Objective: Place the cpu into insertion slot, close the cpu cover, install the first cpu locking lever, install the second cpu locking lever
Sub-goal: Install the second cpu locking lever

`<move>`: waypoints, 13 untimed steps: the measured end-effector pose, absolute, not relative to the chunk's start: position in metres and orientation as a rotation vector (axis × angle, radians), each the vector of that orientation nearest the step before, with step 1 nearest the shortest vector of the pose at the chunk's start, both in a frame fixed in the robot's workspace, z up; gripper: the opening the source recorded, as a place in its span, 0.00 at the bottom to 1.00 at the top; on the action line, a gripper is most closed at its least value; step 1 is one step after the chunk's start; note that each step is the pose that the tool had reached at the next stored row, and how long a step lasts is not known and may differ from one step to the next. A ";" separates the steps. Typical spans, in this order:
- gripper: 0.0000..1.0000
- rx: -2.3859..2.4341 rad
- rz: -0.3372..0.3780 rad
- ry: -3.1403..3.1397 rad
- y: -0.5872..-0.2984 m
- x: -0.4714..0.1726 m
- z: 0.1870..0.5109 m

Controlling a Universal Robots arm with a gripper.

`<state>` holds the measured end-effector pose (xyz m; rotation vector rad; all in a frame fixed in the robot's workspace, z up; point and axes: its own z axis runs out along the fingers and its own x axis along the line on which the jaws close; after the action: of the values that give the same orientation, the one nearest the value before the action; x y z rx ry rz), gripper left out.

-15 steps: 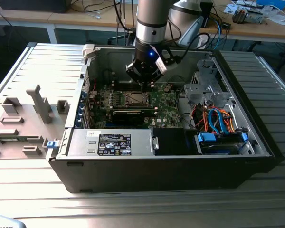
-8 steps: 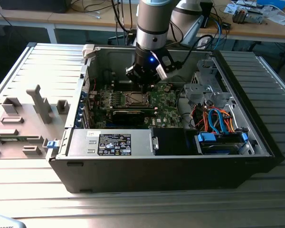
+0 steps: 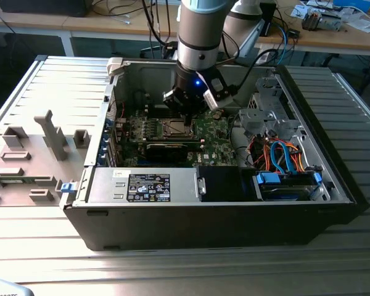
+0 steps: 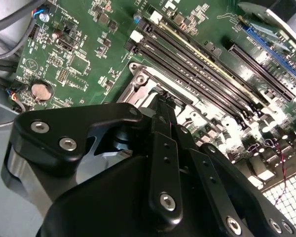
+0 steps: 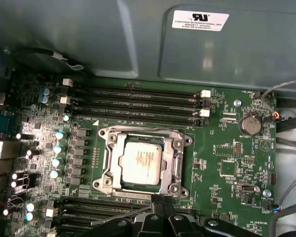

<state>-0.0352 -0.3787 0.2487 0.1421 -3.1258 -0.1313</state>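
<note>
The cpu [image 5: 142, 159] lies flat in the insertion slot [image 5: 107, 183] on the green board, silvery-tan top up. The cpu cover [image 5: 174, 157] lies down around it as a metal frame, the chip showing through its window. My gripper [image 5: 161, 199] hangs just off the socket's edge, its black fingers pressed together with nothing visible between them. In the second wrist view the gripper [image 4: 164, 98] tips sit beside the socket's corner [image 4: 138, 75]. In the exterior view the gripper [image 3: 186, 114] is low inside the case over the socket [image 3: 176, 127]. A thin metal rod [image 5: 119, 216] runs beside the fingertips.
Long black memory slots [image 5: 138, 106] run beside the socket. A coin battery [image 5: 250, 124] and cables [image 5: 286, 123] lie toward the case wall. The open computer case [image 3: 222, 222] holds a power supply [image 3: 145, 187] and drive cables [image 3: 283, 157]. Grey fixtures [image 3: 49, 132] stand at the exterior view's left.
</note>
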 end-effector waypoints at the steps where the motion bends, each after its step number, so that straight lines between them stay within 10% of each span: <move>1: 0.11 0.142 -0.134 -3.126 -0.379 -0.035 0.249; 13: 0.11 0.142 -0.141 -3.126 -0.384 -0.038 0.246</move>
<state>-0.0377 -0.3838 0.2462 0.1424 -3.1257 -0.1412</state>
